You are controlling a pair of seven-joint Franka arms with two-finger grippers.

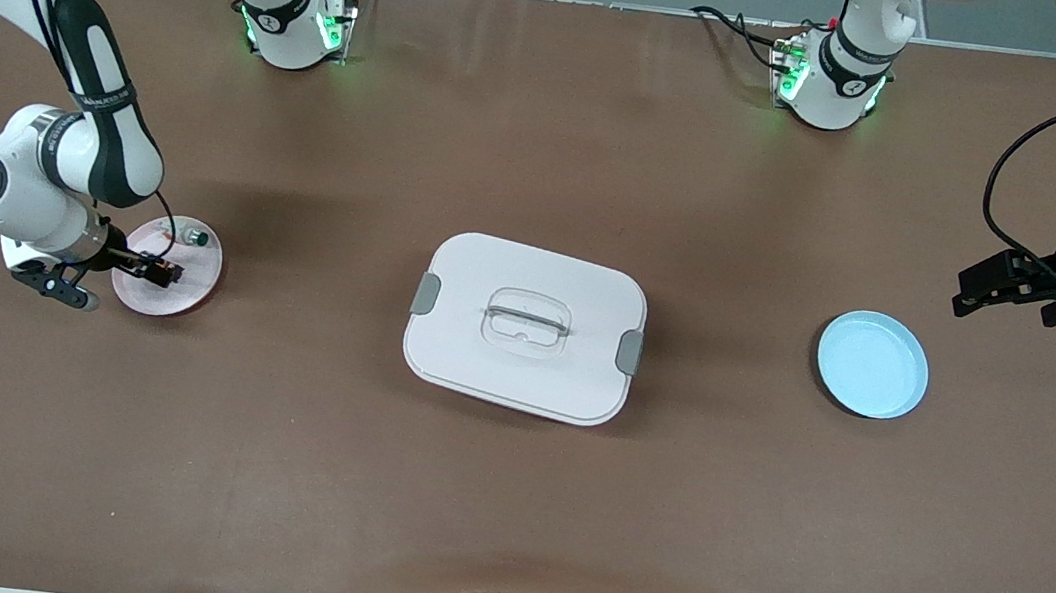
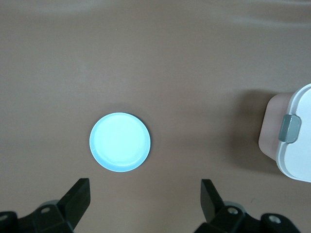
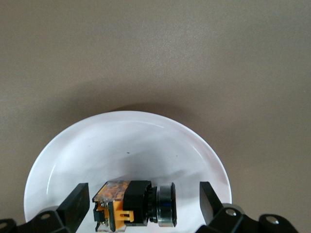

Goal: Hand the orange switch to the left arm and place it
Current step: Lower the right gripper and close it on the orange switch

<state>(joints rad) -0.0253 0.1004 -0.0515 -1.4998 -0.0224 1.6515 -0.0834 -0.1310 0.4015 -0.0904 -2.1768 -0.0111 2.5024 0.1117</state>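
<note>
The orange switch [image 1: 161, 272] lies on its side on the pink plate [image 1: 192, 287] at the right arm's end of the table. My right gripper [image 1: 146, 269] is low over this plate and open. In the right wrist view the switch [image 3: 136, 203] lies between the two fingers [image 3: 76, 206] with a gap on each side, on the plate [image 3: 126, 145]. My left gripper [image 1: 1007, 295] is open and empty, up over the table at the left arm's end, beside the blue plate [image 1: 872, 364]. The white box [image 1: 524, 326] stands in the middle of the table between the two plates.
A small white-silver part with a green tip [image 1: 195, 237] lies on the pink plate, farther from the front camera than the switch. The left wrist view shows the blue plate [image 2: 120, 141], bare of things, and a corner of the box [image 2: 296, 141] with a grey clip.
</note>
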